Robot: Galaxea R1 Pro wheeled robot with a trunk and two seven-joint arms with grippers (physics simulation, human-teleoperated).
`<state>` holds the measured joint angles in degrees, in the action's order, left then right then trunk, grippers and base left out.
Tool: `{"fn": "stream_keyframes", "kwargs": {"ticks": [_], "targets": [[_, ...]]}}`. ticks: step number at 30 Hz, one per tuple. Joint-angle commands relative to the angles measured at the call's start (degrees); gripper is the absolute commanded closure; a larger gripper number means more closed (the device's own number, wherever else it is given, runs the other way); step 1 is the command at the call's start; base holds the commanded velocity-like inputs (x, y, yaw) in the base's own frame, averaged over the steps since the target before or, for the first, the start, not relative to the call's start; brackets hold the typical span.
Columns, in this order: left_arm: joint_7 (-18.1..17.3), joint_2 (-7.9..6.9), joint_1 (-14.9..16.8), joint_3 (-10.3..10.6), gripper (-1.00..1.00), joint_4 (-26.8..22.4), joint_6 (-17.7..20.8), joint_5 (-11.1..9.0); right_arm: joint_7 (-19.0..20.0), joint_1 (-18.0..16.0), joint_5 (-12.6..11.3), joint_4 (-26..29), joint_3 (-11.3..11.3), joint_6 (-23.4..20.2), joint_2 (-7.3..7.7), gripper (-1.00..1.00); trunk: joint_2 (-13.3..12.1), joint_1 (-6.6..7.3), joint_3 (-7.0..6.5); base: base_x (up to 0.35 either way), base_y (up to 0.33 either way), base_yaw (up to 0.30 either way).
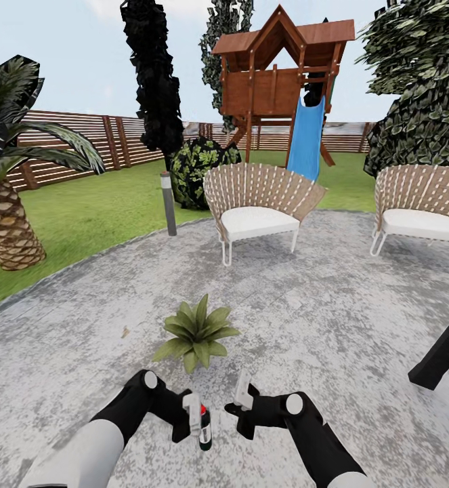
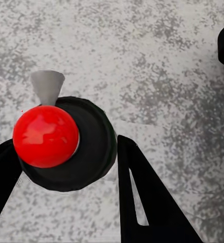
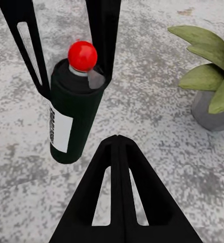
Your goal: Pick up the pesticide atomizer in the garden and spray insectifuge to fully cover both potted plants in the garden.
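Left claw (image 1: 196, 415) clamps pesticide atomizer (image 1: 204, 428), near potted plant (image 1: 196, 332).

Looking forward and down from head height over both arms, taking in the grey patio (image 1: 332, 305), a potted plant (image 1: 196, 332), wicker chairs (image 1: 258, 203) and a fence (image 1: 82, 139) far behind. Peering straight down, very close, from the left wrist onto the red top of the pesticide atomizer (image 2: 66, 144). Facing from the right wrist, low and near, across at the same bottle (image 3: 74, 114) from the side, catching the plant (image 3: 208, 76) beside it. Sharing bottle and paving across all three views.
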<state>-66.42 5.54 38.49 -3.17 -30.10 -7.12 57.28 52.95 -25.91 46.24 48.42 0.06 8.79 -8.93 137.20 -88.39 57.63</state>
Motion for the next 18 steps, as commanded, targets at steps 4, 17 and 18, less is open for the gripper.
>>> {"fn": "stream_keyframes", "kwargs": {"ticks": [4, 17, 18], "targets": [[-0.07, 1.33, -0.04, -0.35, 1.0, -0.05, -0.86, 0.49, 0.05, -0.01, 0.6, 0.06, -0.06, 0.53, -0.03, 1.0, 0.02, 0.01, 0.05, 0.0, 0.0, 0.0], [0.96, 2.26, -0.17, -0.35, 1.0, 0.33, -1.05, 0.31, 0.05, -0.01, 0.6, 0.43, -0.06, 0.55, -0.34, 1.0, 0.02, 0.01, 0.05, 0.0, 0.0, 0.0], [1.33, 2.27, -0.17, -0.35, 1.0, 0.52, -1.05, 0.3, 0.05, -0.01, 0.6, 0.44, -0.06, 0.57, -0.38, 1.0, 0.02, 0.01, 0.05, 0.0, 0.0, 0.0]]}}
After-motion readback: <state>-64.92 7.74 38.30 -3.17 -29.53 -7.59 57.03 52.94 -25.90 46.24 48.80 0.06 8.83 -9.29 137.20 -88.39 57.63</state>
